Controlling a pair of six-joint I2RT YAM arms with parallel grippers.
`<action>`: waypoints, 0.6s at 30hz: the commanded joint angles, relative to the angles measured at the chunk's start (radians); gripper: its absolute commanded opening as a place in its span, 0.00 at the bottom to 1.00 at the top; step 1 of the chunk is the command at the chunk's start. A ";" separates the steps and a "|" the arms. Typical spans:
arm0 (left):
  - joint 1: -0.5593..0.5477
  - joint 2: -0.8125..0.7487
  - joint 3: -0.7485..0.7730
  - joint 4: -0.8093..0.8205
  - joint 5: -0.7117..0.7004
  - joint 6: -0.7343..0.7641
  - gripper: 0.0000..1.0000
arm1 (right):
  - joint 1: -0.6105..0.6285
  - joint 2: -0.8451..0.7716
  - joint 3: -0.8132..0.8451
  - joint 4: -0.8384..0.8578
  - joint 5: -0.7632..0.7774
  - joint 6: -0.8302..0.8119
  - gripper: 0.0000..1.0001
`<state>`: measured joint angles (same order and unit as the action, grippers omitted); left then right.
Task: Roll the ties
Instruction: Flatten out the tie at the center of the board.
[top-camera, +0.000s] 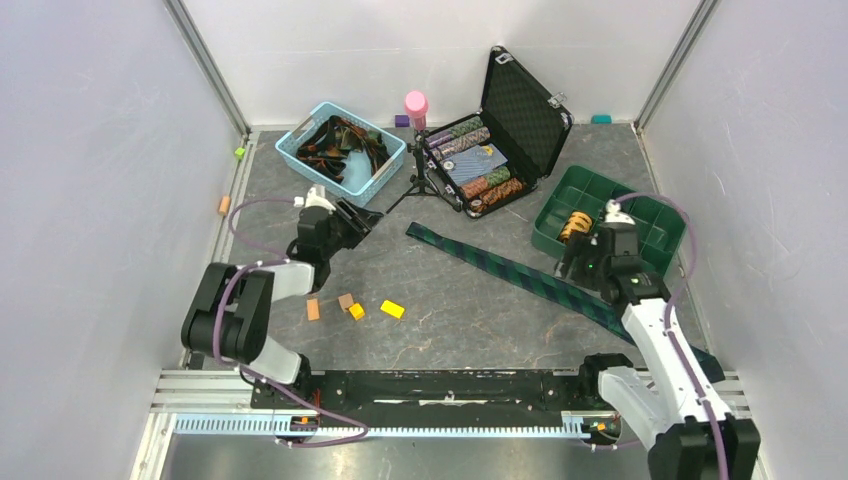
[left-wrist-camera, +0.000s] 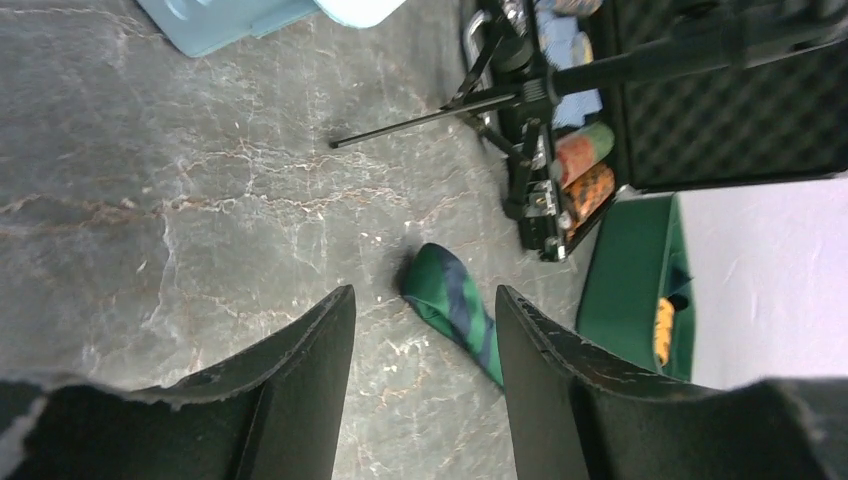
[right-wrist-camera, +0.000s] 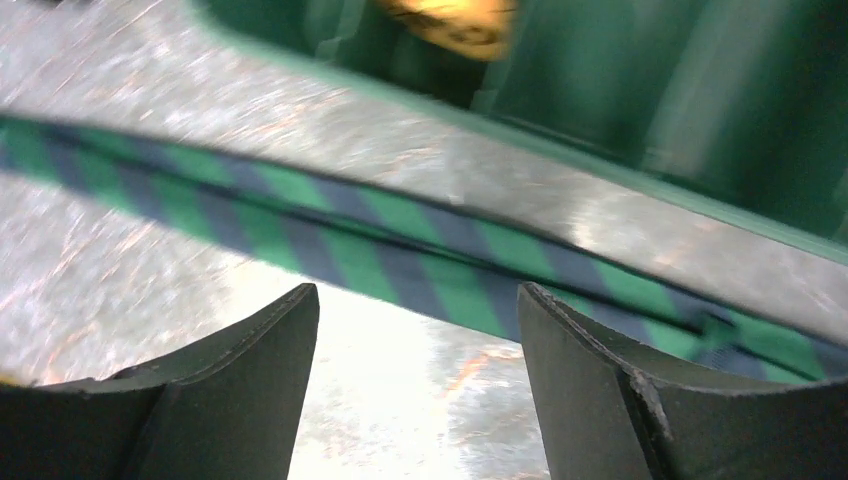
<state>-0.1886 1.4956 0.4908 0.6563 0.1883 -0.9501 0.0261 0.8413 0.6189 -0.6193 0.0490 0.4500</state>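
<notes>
A dark green-and-navy tie (top-camera: 520, 278) lies flat and unrolled on the grey table, running diagonally from its pointed end near the case to the right arm's base. My left gripper (top-camera: 358, 222) stands open just left of that pointed end; in the left wrist view the tie's tip (left-wrist-camera: 455, 303) lies beyond the open left gripper (left-wrist-camera: 425, 292), untouched. My right gripper (top-camera: 573, 264) hovers open over the tie's middle, beside the green tray (top-camera: 640, 215). In the right wrist view the tie (right-wrist-camera: 400, 245) crosses beyond the empty right gripper (right-wrist-camera: 417, 292). A rolled orange tie (top-camera: 574, 225) sits in the tray.
A blue basket (top-camera: 300, 160) at the back left holds tangled ties. An open black case (top-camera: 525, 110) holds rolled bundles. A small tripod (top-camera: 425, 182) with a pink top stands between them. Orange and yellow blocks (top-camera: 350, 306) lie near the left arm.
</notes>
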 joint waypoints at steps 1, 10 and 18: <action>-0.006 0.133 0.129 -0.079 0.125 0.134 0.60 | 0.161 0.053 0.045 0.130 -0.109 -0.018 0.80; -0.041 0.357 0.248 0.004 0.200 0.119 0.65 | 0.267 0.119 0.028 0.225 -0.110 -0.011 0.87; -0.114 0.400 0.343 -0.176 0.112 0.222 0.64 | 0.267 0.136 0.023 0.231 -0.100 -0.036 0.88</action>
<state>-0.2813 1.8606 0.7929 0.5533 0.3321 -0.8097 0.2882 0.9691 0.6228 -0.4244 -0.0525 0.4385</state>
